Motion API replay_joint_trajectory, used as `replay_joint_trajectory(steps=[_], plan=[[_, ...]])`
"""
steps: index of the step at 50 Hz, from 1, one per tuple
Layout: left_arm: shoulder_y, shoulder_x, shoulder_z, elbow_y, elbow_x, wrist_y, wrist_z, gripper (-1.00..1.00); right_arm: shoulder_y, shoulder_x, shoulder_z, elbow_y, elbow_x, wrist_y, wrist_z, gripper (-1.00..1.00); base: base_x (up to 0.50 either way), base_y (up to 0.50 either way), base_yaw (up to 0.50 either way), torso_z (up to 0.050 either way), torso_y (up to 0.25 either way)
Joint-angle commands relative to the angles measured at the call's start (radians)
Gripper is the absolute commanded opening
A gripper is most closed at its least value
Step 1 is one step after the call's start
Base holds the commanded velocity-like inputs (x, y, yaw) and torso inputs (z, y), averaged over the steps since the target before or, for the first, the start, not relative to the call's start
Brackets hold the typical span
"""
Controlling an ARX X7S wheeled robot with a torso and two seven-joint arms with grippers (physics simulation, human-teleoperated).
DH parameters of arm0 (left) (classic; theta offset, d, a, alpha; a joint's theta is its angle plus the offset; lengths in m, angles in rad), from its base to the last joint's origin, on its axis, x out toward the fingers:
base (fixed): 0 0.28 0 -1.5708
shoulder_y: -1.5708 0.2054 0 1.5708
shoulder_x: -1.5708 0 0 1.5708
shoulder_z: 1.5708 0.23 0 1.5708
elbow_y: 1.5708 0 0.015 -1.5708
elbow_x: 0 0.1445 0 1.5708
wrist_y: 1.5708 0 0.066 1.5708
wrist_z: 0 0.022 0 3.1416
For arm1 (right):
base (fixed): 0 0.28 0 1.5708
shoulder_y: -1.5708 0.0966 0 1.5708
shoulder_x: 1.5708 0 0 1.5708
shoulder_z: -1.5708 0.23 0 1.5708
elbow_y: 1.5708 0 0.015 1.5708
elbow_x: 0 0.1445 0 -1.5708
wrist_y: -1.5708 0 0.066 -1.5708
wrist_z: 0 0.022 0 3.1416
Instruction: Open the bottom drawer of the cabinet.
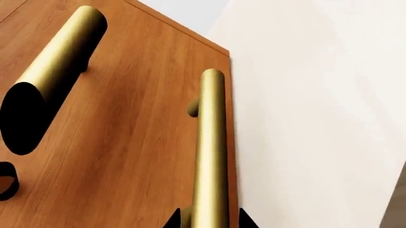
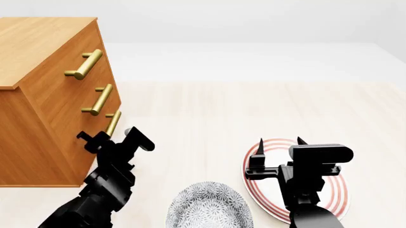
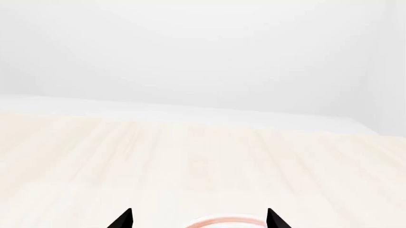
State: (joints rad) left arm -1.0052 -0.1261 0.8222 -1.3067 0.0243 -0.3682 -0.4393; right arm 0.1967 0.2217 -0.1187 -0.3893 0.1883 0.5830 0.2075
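Observation:
The orange-brown cabinet (image 2: pixel 44 47) stands at the left in the head view, with three brass bar handles. The bottom drawer (image 2: pixel 106 124) is shut, flush with the two above it. My left gripper (image 2: pixel 114 137) is open, one finger on each side of the near end of the drawer's handle (image 2: pixel 114 121). In the left wrist view the handle (image 1: pixel 212 142) runs between my left gripper's (image 1: pixel 210 221) tips with small gaps on both sides, over the drawer front (image 1: pixel 165 152). My right gripper (image 2: pixel 280 145) is open and empty; it also shows in the right wrist view (image 3: pixel 198 219).
A white plate with red rings (image 2: pixel 330 190) lies under my right gripper; its rim shows in the right wrist view (image 3: pixel 225 221). A grey patterned bowl (image 2: pixel 209 209) sits near the front between the arms. The middle drawer's handle (image 1: pixel 57 71) is beside the left gripper.

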Motion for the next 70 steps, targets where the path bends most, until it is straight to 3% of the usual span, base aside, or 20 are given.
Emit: replay_joint_trajectory(steps=[1, 9, 22, 35, 44, 61, 62, 70], plan=[[0.001, 0.022, 0.033, 0.018, 0.036, 0.006, 0.001, -1.0, 0.003, 0.003, -0.006, -0.002, 0.004, 0.002, 0.006, 1.0, 0.0, 0.0, 0.0, 0.0, 0.0], [0.097, -0.049, 0.054, 0.398, 0.054, -0.237, 0.018, -1.0, 0.0, 0.008, 0.0, -0.007, 0.012, 0.001, 0.008, 1.0, 0.0, 0.0, 0.0, 0.0, 0.0], [0.159, -0.078, 0.067, 0.584, 0.06, -0.362, 0.024, -1.0, -0.001, 0.011, -0.005, 0.0, 0.016, -0.006, 0.012, 1.0, 0.0, 0.0, 0.0, 0.0, 0.001], [0.158, -0.054, 0.101, 0.664, 0.078, -0.446, 0.036, -1.0, -0.005, 0.016, -0.005, 0.005, 0.023, -0.015, 0.014, 1.0, 0.0, 0.0, 0.0, 0.0, 0.003], [0.132, -0.007, 0.118, 0.618, 0.078, -0.436, 0.045, -1.0, -0.008, 0.019, -0.003, 0.011, 0.031, -0.022, 0.015, 1.0, 0.0, 0.0, 0.0, 0.002, 0.004], [0.138, -0.034, 0.119, 0.721, 0.08, -0.485, 0.049, -1.0, -0.006, 0.023, -0.01, 0.016, 0.035, -0.027, 0.02, 1.0, 0.0, 0.0, 0.0, 0.001, 0.004], [0.147, -0.047, 0.123, 0.776, 0.081, -0.517, 0.058, 1.0, -0.005, 0.023, -0.01, 0.017, 0.036, -0.027, 0.02, 1.0, 0.0, 0.0, 0.0, 0.0, 0.01], [0.164, -0.065, 0.137, 0.87, 0.094, -0.575, 0.057, 1.0, -0.004, 0.025, -0.013, 0.019, 0.038, -0.027, 0.024, 1.0, 0.0, 0.0, 0.0, 0.0, 0.0]])
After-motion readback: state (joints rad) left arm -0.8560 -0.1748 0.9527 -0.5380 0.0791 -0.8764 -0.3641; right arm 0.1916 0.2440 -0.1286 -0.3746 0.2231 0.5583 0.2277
